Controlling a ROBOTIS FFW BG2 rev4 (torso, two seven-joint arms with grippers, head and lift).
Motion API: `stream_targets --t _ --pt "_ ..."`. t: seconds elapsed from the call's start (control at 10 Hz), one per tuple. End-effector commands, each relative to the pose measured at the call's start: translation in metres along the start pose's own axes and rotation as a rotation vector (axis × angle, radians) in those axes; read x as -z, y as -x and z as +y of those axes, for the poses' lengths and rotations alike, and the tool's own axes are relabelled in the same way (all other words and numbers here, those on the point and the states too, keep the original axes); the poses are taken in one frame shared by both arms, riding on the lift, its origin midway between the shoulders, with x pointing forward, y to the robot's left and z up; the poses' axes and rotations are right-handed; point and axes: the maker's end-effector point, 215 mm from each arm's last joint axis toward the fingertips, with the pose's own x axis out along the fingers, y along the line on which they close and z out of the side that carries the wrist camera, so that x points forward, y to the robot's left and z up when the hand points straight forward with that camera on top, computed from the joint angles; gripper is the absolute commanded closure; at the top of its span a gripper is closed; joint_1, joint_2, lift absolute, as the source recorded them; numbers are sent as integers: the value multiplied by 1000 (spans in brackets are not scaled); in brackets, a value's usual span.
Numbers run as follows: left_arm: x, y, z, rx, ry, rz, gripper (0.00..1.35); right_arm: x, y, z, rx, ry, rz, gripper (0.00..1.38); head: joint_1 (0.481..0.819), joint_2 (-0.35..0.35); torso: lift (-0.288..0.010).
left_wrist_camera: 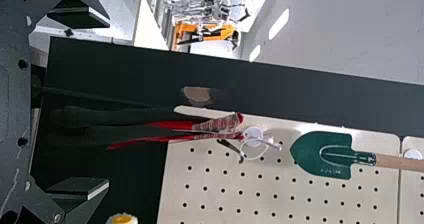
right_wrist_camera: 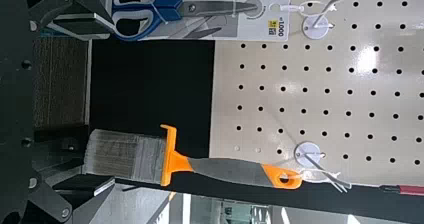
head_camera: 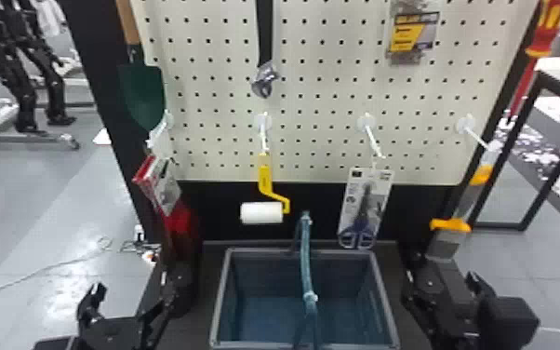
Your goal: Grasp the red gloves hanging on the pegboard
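A white perforated metal pegboard (head_camera: 330,93) stands upright across the far side of the scene, on a black frame. Below it sits a blue-grey plastic basket (head_camera: 221,298) with its hoop handle raised. The black left arm comes in at the bottom left corner. Its left gripper (head_camera: 128,300) is angled up toward the board's left edge and its two flat fingers are spread wide. In the left wrist view the left gripper (left_wrist_camera: 75,104) points straight at the red gloves (left_wrist_camera: 200,126), whose dark lower end lines up with the gap, and neither finger touches them. The red gloves (head_camera: 179,223) hang in their carded pack from a white hook at the lower left corner of the pegboard, dangling beside the frame just above the left fingers. The right arm sits at the bottom right. The right gripper (head_camera: 446,284) is likewise spread apart, just under a grey-bristled paintbrush with an orange ferrule (head_camera: 451,225). Between the two, blue-handled scissors on a card (head_camera: 363,209) and a yellow-handled white paint roller (head_camera: 263,212) hang from hooks. A green trowel (head_camera: 142,93) hangs above the gloves.
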Motion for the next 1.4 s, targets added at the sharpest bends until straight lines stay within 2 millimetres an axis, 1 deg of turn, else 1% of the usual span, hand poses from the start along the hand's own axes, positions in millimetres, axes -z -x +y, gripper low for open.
stream_targets --t 0.0,0.3,0.4,0.5,0.6,0.8,1.0,1.2,1.3 --pt "-4 -3 7 -7 -4 -10 174 0 0 0 0 0 -1 220 549 0 -100" --pt "-8 -12 8 38 12 -17 174 0 0 0 0 -1 -1 220 549 0 -100" --pt "-9 -16 10 55 21 -16 174 0 0 0 0 -1 -2 220 549 0 -100" --pt "-10 -20 19 56 35 -14 174 0 0 0 0 -1 -1 220 549 0 -100" --pt "-14 -26 25 68 48 -17 176 0 0 0 0 -1 -1 220 549 0 -100" --pt "-18 -43 29 126 42 -9 174 0 0 0 0 -1 -2 220 549 0 -100" --pt "-17 -61 24 204 85 2 174 -2 0 0 -1 -1 -10 220 549 0 -100" --pt "-13 -79 14 274 102 29 176 -2 0 0 -2 -2 -13 220 549 0 -100" --pt "-14 -88 7 309 122 30 174 -4 -1 1 -3 -2 -19 220 549 0 -100"
